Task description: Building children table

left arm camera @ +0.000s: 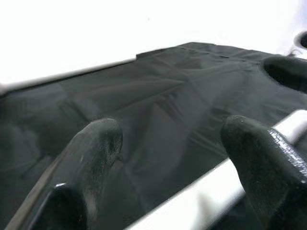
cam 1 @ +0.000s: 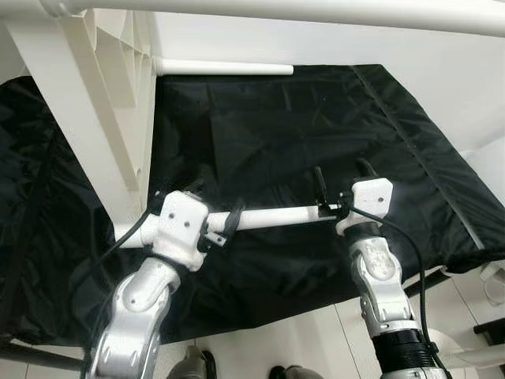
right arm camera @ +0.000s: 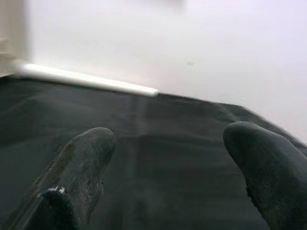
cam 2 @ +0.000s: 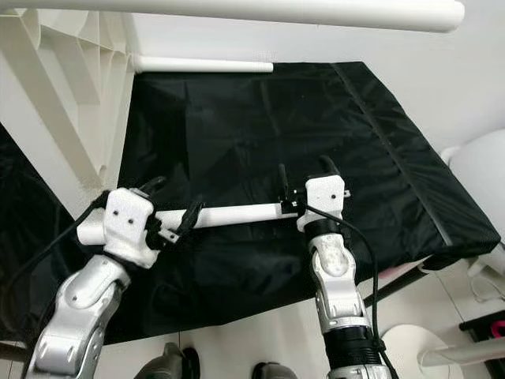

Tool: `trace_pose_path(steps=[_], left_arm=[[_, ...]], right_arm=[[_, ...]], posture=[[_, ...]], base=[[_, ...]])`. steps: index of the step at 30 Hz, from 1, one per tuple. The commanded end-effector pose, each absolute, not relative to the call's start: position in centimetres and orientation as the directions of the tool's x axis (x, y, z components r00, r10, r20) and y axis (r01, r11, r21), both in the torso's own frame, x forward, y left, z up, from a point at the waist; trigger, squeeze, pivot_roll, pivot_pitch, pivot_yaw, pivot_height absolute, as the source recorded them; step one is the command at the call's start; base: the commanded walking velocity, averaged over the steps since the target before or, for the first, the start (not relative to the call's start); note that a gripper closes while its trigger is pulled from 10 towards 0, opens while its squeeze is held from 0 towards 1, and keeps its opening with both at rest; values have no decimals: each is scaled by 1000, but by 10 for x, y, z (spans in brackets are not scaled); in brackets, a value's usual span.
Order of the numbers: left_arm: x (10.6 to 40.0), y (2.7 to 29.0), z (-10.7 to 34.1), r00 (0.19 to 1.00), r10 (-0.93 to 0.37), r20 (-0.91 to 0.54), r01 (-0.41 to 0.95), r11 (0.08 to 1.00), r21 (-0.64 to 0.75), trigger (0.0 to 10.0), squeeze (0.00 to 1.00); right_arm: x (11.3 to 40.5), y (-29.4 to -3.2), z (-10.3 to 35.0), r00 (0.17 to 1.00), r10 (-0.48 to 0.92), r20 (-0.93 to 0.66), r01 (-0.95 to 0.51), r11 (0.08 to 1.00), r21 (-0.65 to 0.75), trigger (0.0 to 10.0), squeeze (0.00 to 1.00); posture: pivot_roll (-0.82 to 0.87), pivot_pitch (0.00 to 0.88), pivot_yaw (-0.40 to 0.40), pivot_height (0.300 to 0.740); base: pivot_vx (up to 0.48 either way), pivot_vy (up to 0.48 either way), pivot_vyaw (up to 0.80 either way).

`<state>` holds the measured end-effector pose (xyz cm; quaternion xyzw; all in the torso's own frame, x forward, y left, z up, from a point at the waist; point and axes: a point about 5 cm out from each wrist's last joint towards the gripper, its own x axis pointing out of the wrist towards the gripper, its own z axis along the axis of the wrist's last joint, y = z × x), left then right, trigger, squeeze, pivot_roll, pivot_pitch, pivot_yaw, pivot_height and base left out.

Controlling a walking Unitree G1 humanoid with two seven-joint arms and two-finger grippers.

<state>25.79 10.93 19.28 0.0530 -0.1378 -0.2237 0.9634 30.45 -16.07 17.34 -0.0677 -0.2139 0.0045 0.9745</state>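
Black sheet (cam 1: 276,126) carries one white tube: left gripper (cam 1: 215,225) clasps another above it; right gripper (cam 1: 341,180) gapes.

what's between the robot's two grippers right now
A white tube spans the gap between the left gripper and the right gripper, above the black cloth, in both eye views.

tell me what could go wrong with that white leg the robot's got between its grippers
The white table leg is held above the black cloth, with the left gripper around one end and the right gripper open at the other. It could roll or tip while held. It could also knock the white table frame standing close on the left.
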Motion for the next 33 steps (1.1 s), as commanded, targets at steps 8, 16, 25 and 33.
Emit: trace_pose_path(steps=[8, 16, 25, 33], left_arm=[[275, 121, 191, 932, -255, 257, 247, 967, 65, 10000, 0], [280, 112, 189, 928, -261, 265, 228, 962, 150, 10000, 0], [281, 112, 181, 925, -285, 253, 276, 958, 72, 10000, 0], [287, 108, 184, 928, -246, 279, 231, 969, 86, 10000, 0]], right_arm=[[306, -168, 174, 901, -85, 426, 131, 988, -80, 10000, 0], [306, -162, 170, 905, -81, 418, 126, 989, -82, 10000, 0], [310, -153, 176, 904, -58, 423, 95, 993, -67, 10000, 0], [312, -164, 176, 901, -102, 421, 145, 987, -71, 10000, 0]], posture=[[-56, 122, 24, 740], [-51, 119, 12, 740], [-106, 122, -19, 740], [-77, 138, -1, 740]], base=[[0, 0, 0], [0, 0, 0], [0, 0, 0], [0, 0, 0]])
